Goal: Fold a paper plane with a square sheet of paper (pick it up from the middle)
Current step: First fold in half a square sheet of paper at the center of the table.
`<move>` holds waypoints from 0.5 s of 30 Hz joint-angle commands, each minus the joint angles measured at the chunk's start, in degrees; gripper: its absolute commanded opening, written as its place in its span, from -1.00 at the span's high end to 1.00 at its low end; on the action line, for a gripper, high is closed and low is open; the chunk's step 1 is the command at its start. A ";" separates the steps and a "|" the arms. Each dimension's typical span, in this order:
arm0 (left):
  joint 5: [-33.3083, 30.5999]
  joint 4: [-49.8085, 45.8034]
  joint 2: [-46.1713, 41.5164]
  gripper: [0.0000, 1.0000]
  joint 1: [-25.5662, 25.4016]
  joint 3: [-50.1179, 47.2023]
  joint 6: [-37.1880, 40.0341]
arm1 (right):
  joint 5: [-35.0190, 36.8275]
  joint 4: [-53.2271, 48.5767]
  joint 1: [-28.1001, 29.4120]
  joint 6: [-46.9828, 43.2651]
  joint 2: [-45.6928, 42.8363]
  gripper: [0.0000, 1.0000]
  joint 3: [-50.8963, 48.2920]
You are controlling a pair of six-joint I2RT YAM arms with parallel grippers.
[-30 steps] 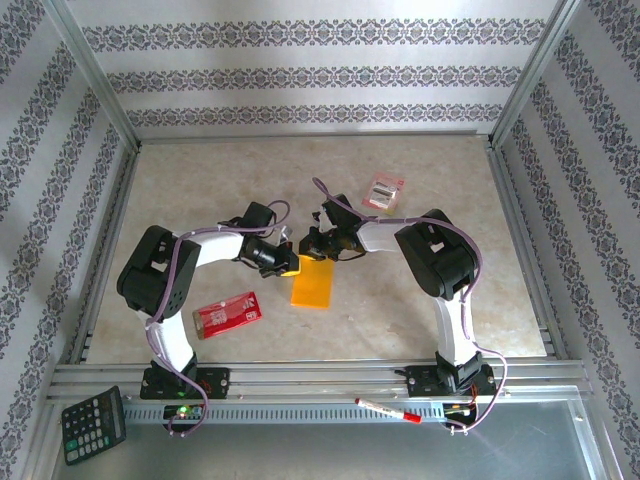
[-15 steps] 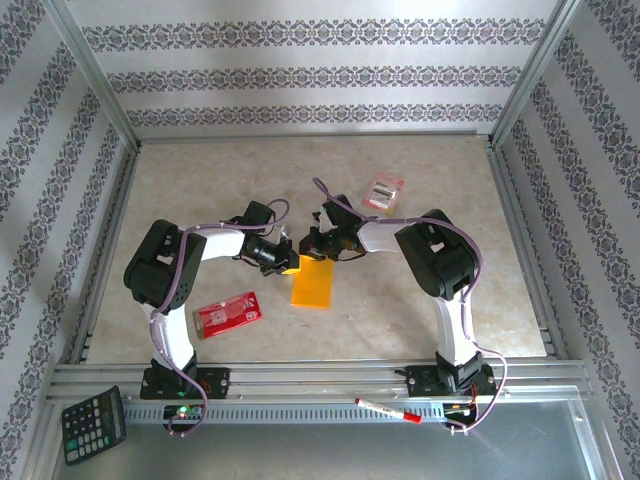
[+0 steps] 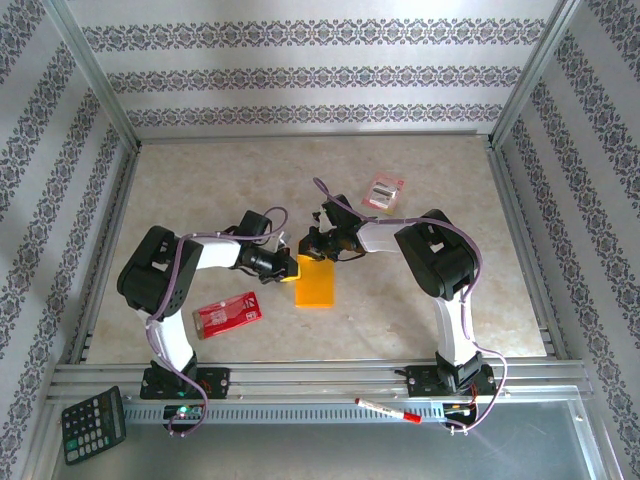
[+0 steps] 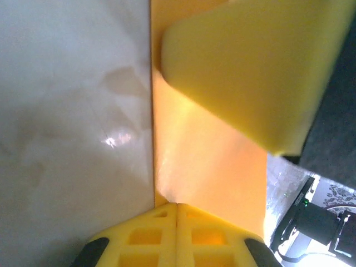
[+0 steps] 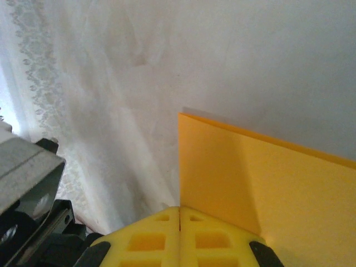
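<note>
Your overhead view is bright and evenly lit, shadows soft on the table (image 3: 200,190). At your left wrist, the paper (image 4: 206,161) blurs at close range, and a small glare spot, perhaps from a lamp above, glints on the table.

The right gripper (image 5: 179,213) is pinching the orange sheet of paper (image 5: 267,183) at its back edge, its 2 yellow fingers (image 5: 139,242) pressing together, the sheet spreading frontward over the pale table (image 5: 250,55).
</note>
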 commanded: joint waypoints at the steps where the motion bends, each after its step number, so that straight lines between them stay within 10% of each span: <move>1: 0.71 -4.27 -0.44 1.00 -1.99 -2.95 -0.21 | 7.15 -4.14 -0.76 -0.25 3.79 1.00 -2.41; 15: 0.47 -0.30 -3.69 1.00 -7.58 -8.05 -3.95 | 9.23 -3.86 -0.67 1.04 3.08 1.00 -4.00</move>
